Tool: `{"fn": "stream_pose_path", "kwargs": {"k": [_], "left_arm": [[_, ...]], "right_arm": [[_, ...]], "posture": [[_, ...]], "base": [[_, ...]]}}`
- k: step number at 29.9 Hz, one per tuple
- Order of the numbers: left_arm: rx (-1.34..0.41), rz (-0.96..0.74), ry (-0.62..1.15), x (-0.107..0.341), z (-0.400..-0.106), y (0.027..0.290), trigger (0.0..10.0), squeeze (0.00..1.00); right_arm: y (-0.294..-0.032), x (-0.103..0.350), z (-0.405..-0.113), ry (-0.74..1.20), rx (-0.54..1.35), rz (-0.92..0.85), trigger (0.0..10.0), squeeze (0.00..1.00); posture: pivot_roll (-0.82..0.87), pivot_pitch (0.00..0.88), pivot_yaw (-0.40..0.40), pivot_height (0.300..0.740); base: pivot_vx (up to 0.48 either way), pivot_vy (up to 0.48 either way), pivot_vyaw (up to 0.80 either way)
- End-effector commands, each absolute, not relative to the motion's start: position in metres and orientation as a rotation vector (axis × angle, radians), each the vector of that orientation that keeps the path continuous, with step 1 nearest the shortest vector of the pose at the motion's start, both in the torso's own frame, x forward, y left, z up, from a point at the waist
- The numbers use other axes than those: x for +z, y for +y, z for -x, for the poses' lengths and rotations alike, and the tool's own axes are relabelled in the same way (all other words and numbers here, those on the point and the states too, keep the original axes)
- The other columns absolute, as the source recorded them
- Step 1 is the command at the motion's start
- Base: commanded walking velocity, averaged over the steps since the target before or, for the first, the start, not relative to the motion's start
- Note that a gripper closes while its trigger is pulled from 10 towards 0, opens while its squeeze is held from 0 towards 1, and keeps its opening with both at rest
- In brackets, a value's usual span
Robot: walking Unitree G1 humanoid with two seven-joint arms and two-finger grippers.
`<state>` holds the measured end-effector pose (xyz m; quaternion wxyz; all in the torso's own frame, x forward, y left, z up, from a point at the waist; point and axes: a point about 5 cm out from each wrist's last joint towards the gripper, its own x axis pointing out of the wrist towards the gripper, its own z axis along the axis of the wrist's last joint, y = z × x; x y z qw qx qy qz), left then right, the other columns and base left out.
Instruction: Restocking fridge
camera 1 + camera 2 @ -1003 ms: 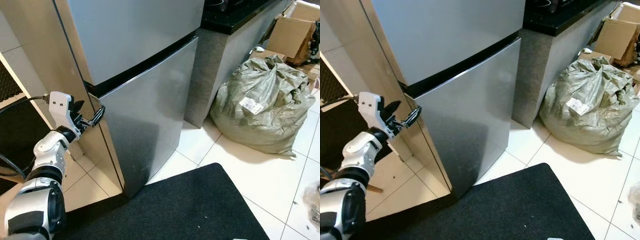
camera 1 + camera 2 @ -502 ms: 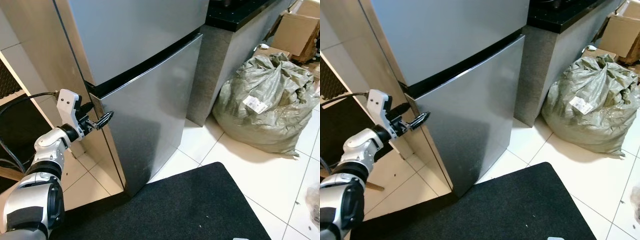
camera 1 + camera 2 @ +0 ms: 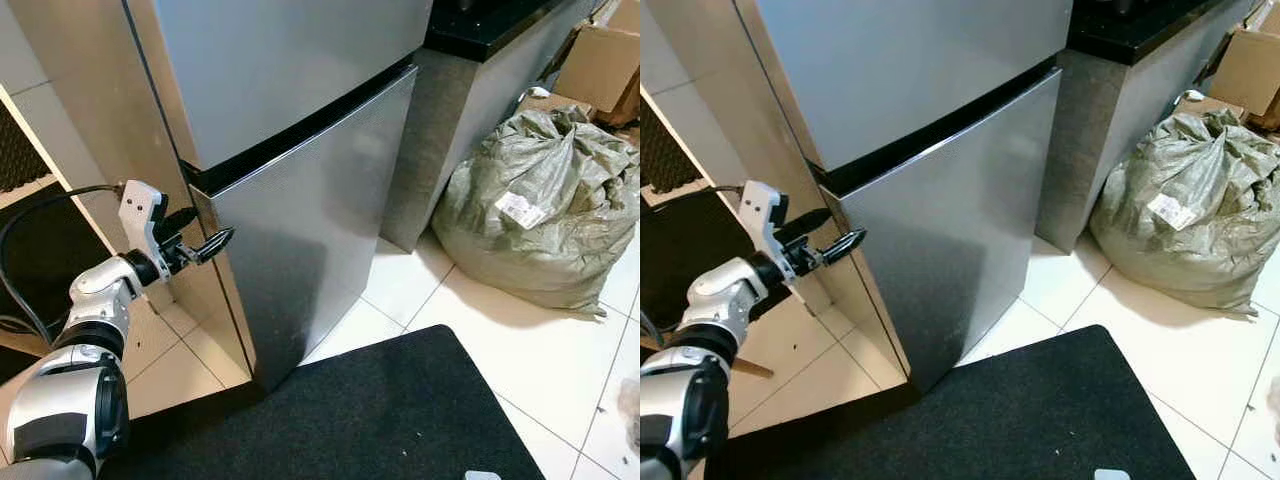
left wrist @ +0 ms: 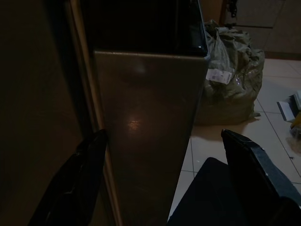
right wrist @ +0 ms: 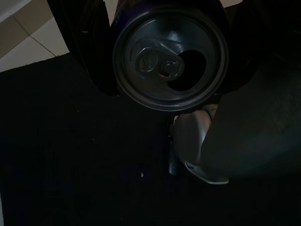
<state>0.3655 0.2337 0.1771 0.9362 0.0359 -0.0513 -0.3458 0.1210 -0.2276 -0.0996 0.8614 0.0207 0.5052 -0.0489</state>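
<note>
The silver fridge has an upper door (image 3: pixel 280 70) and a lower door (image 3: pixel 320 200), both looking shut. My left gripper (image 3: pixel 208 228) is open at the left edge of the lower door, just under the black gap between the doors. In the left wrist view its fingers (image 4: pixel 75 183) stand on either side of the door edge (image 4: pixel 146 141). In the right wrist view my right gripper (image 5: pixel 171 47) is shut on a dark drink can (image 5: pixel 155 89), seen top-on with its pull tab.
A black mat (image 3: pixel 380 420) lies in front of the fridge. A stuffed grey-green sack (image 3: pixel 530 220) sits on white tiles to the right, with cardboard boxes (image 3: pixel 600 65) behind it. A dark counter (image 3: pixel 470 90) adjoins the fridge. A wooden panel (image 3: pixel 90 100) and black cable (image 3: pixel 40 205) are on the left.
My left gripper has crept to the right, so one finger now reaches over the front of the lower door's edge. The camera has shifted slightly.
</note>
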Motion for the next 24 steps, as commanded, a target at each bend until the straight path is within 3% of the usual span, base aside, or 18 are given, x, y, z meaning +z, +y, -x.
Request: {"fn": "stream_pose_path", "kwargs": {"k": [1, 24], "left_arm": [[-0.796, -0.073, -0.079, 0.17, -0.366, 0.216, 10.0, 0.0], [-0.882, -0.042, -0.135, 0.176, -0.37, 0.192, 10.0, 0.0]], "right_arm": [[-0.229, -0.102, -0.114, 1.08, -0.117, -0.047, 10.0, 0.0], [-0.229, -0.102, -0.111, 1.08, -0.13, -0.057, 10.0, 0.0]], "posture": [[-0.11, 0.131, 0.065, 0.74], [-0.12, 0.133, 0.072, 0.74]], "base": [[0.0, 0.0, 0.0], [0.0, 0.0, 0.0]]}}
